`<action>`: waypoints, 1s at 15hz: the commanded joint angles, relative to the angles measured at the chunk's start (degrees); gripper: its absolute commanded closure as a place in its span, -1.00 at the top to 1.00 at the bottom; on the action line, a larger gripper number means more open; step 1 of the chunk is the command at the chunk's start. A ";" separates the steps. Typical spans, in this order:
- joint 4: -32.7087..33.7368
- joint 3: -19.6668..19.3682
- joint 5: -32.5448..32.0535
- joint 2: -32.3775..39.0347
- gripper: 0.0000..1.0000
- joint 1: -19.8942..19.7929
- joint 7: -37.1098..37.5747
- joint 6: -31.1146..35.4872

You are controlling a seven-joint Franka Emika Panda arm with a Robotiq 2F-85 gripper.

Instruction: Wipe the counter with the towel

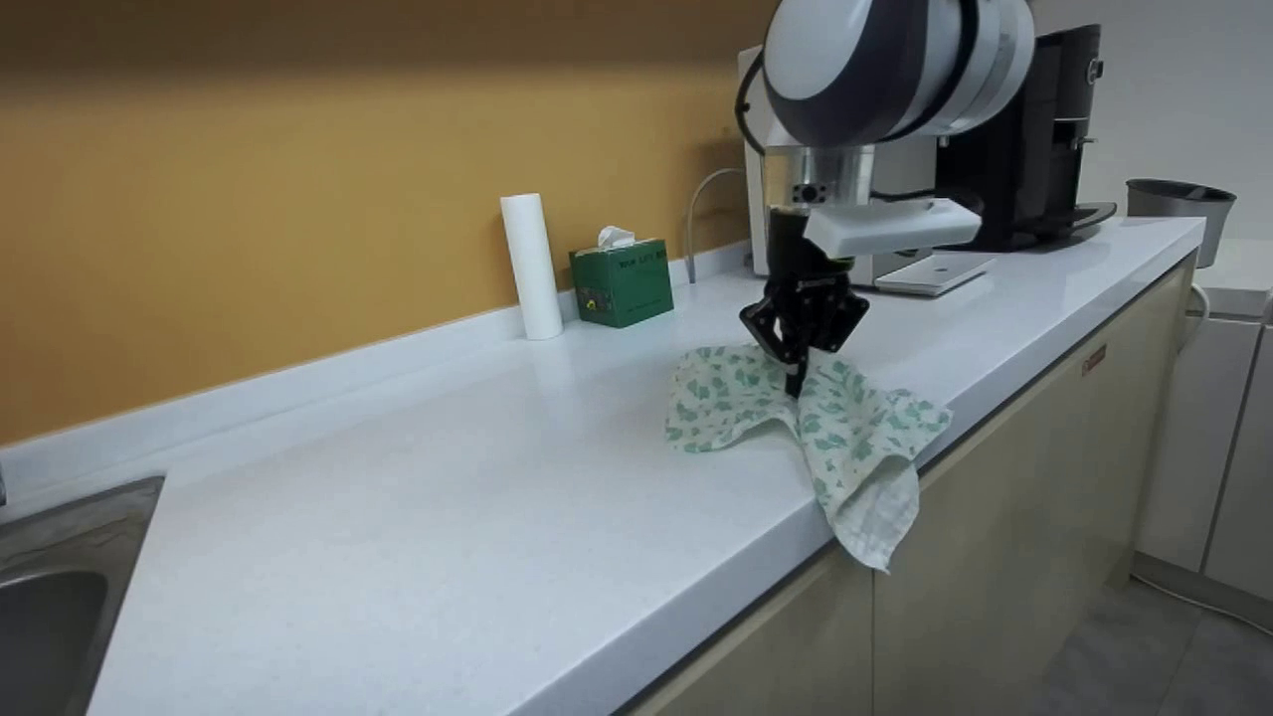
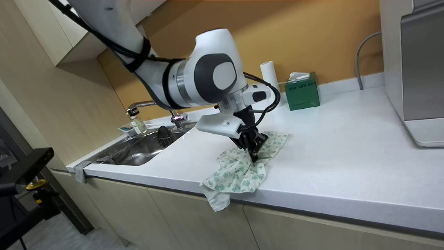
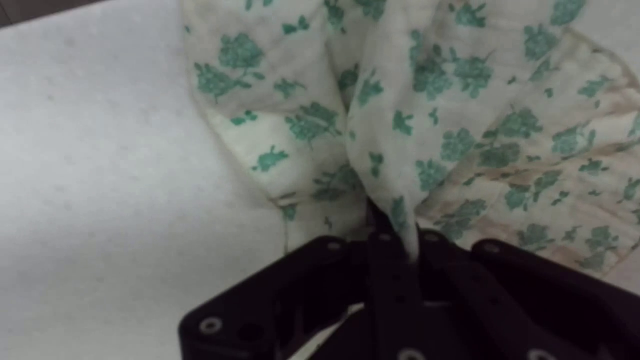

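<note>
Evidently, right of centre in an exterior view, the closed gripper (image 1: 794, 382) pinches the towel (image 1: 845, 428) below, whose long axis runs to lower right, partly off the counter (image 1: 428, 497), so wiping sideways seems best.

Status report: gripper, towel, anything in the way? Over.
Gripper shut on towel. Towel partly on counter, one end hanging over front edge. Green tissue box, white roll near wall might limit wiping there.
</note>
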 commanded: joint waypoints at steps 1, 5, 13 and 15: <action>-10.54 -5.55 -2.45 -2.85 -0.98 0.59 7.52 6.89; -13.97 -11.12 -2.70 -3.75 -0.98 -0.95 11.64 14.51; -3.46 -23.92 0.56 6.42 -0.98 2.75 23.25 20.11; 0.68 -24.94 2.01 9.54 -0.98 4.68 27.36 19.10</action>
